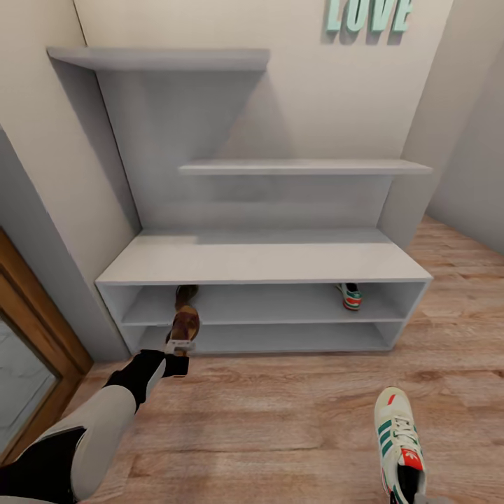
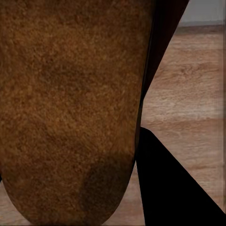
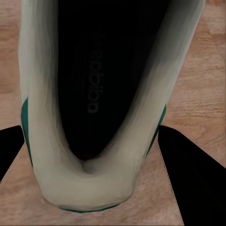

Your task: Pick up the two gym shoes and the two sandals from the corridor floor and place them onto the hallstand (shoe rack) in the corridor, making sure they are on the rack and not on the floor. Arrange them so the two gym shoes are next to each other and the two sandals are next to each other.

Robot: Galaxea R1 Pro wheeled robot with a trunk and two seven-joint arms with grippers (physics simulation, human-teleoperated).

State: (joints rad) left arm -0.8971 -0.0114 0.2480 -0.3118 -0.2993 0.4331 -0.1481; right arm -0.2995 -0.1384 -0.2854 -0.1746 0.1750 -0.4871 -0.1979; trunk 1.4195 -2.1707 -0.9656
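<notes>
On the wall above the hallstand, raised mint-green capital letters spell "LOVE"; their tops are cut off by the upper edge of the head view. In the right wrist view, dark letters on the black insole of a gym shoe read "adidas", faint, running along the shoe's length and seen turned. On the red tongue patch of that gym shoe in the head view sits a small white mark, too small to read
</notes>
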